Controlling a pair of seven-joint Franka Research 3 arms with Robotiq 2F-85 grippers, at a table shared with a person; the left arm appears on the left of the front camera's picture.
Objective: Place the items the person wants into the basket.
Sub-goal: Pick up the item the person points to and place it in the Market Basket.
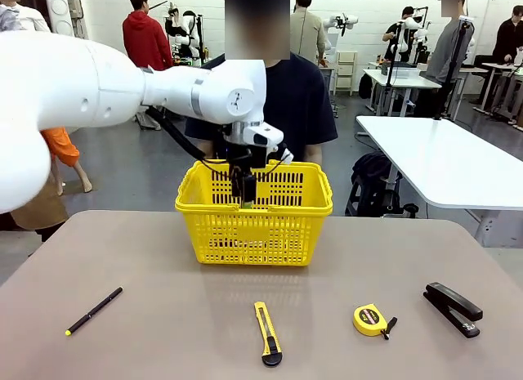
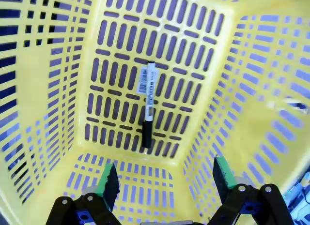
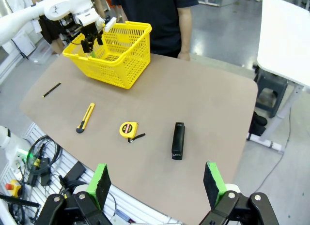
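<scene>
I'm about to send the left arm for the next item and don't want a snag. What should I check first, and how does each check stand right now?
1. Marker lies loose on the basket floor: ok.
2. Left gripper open and empty above the basket floor: ok.
3. Basket upright on the table: ok.
4. Tape measure and stapler lie apart on the table, nothing on them: ok.
5. Right gripper open and empty: ok.
6. Person clear of the basket: cannot tell; one hand is hidden.
</scene>
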